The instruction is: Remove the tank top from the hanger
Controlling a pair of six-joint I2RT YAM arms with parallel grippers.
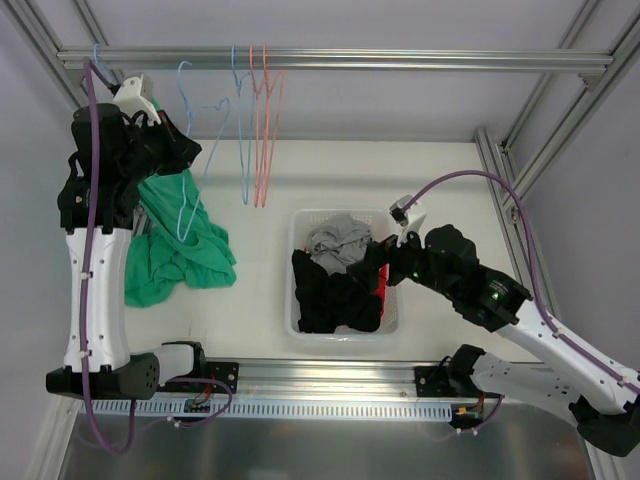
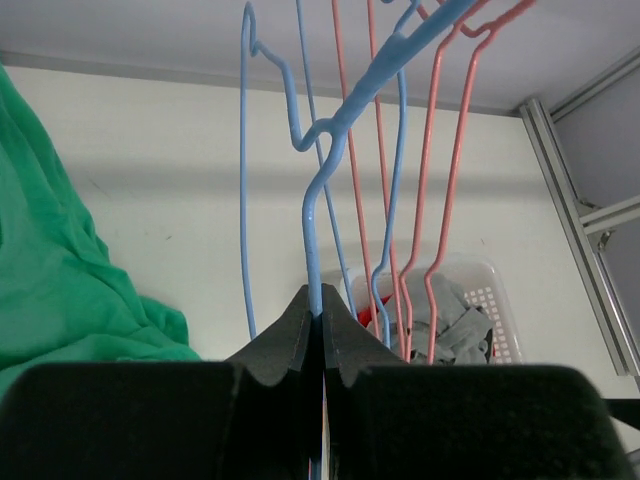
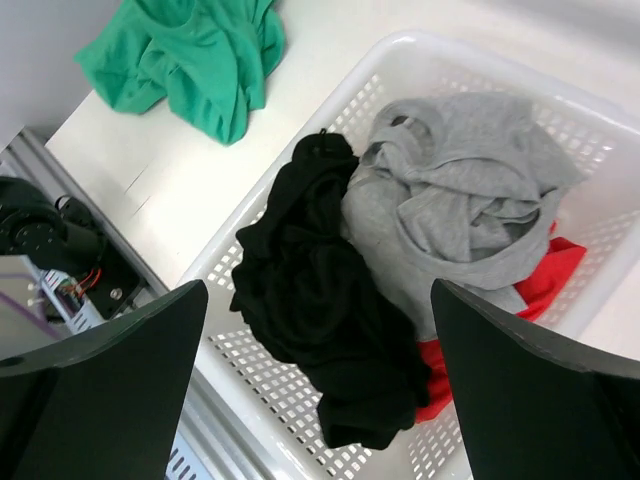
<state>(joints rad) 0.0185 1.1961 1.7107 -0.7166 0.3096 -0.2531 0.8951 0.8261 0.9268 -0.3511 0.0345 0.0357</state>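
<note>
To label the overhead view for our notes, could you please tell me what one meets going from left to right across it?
Green tank top → pink hangers → white basket of clothes → right arm. The left arm overlaps the tank top, so it is left out.

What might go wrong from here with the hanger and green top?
The left pincer is shut on the thin wire of a blue hanger, which could slip or twist. Pink hangers hang close beside it, so pulling may snag them. The green tank top lies bunched on the table; a strap may catch the hanger.
</note>
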